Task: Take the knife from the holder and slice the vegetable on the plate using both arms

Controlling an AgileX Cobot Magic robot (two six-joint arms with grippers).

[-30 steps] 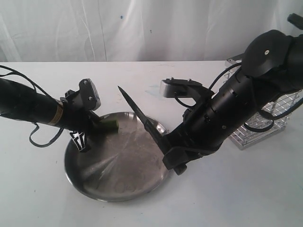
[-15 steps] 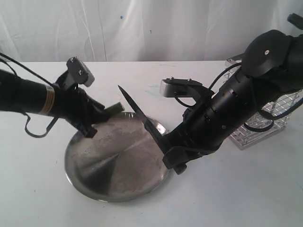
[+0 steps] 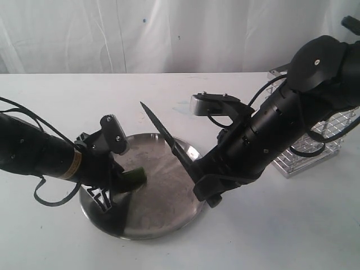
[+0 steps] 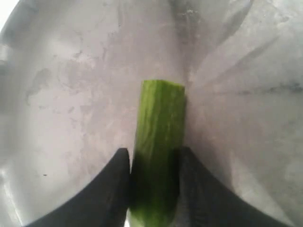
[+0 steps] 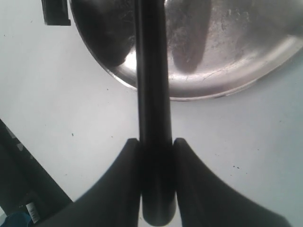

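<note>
Green and glossy, the vegetable (image 4: 158,142) is sitting pinched at one end in the left gripper (image 4: 154,182) over the plate (image 3: 169,214); it looks light, firm and slippery, so gripping well back from the cut end seems wise. Right gripper (image 5: 155,161) is clamping the knife (image 3: 163,135) by its handle, blade raised above the plate; the holder (image 3: 320,146) is standing well apart.

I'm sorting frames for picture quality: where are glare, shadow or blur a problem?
Exterior view: plate shows soft streaky reflections, arms cast dark shadows on it. Left wrist view: vegetable fairly sharp, fingers soft. Right wrist view: knife a featureless black bar, fingers blurred.
</note>
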